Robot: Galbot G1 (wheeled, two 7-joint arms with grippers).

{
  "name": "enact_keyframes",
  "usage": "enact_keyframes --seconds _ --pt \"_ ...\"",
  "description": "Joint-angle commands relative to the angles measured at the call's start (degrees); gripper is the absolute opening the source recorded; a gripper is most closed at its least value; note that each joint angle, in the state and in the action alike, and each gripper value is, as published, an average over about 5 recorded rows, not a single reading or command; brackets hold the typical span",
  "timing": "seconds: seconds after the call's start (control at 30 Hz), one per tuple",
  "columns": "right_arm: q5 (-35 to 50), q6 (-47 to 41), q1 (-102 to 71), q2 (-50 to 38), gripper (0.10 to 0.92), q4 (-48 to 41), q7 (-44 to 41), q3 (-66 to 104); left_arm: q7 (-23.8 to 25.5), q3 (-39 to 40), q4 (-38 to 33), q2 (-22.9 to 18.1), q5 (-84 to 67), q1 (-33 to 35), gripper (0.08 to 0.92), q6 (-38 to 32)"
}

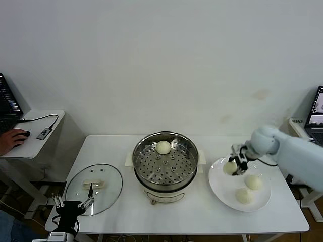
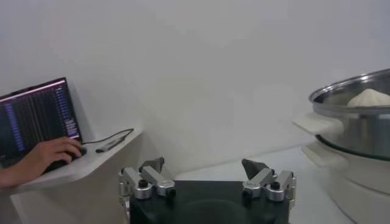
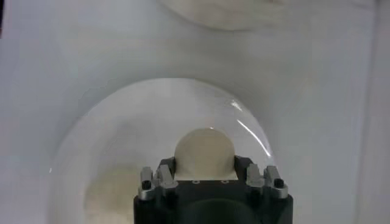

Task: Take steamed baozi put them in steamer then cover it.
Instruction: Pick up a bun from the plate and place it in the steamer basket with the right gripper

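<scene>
The steamer (image 1: 139, 151) stands mid-table with one baozi (image 1: 163, 147) on its perforated tray. It also shows in the left wrist view (image 2: 350, 131), with that bun's (image 2: 368, 98) top over the rim. My right gripper (image 1: 236, 162) is lifting above the far-left part of the white plate (image 1: 217, 187), shut on a baozi (image 1: 230, 168). In the right wrist view the jaws hug both sides of this baozi (image 3: 204, 149). Two more baozi (image 1: 254, 182) (image 1: 244, 195) lie on the plate. My left gripper (image 1: 74, 202) (image 2: 203, 165) is open and empty at the table's front left.
The clear glass lid (image 1: 108, 176) with its cream handle (image 1: 94, 184) lies flat on the table left of the steamer, just beyond my left gripper. A side table (image 1: 35, 143) at far left holds a laptop (image 2: 36, 119), a cable and a person's hand (image 1: 11, 138).
</scene>
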Motion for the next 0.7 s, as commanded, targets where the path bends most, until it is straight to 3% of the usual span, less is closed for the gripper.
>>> enact_keyframes --seconds 0.03,0.4,0.7 --pt "14.75 -3.44 25.90 3.45 0.601 5.80 0.22 -13.42 0.02 0.04 -0.09 0.17 -0.16 -0.13 0.823 0.03" --pt "30.40 -13.83 26.37 23.25 0.611 6.09 8.49 -17.07 -0.06 -0.01 -0.17 0.35 -0.77 -0.46 0.823 -0.03" --pt "34.68 -19.90 17.50 34.76 0.611 -0.75 14.34 -16.09 -0.11 -0.52 -0.42 -0.37 -1.22 -0.51 0.823 -0.02"
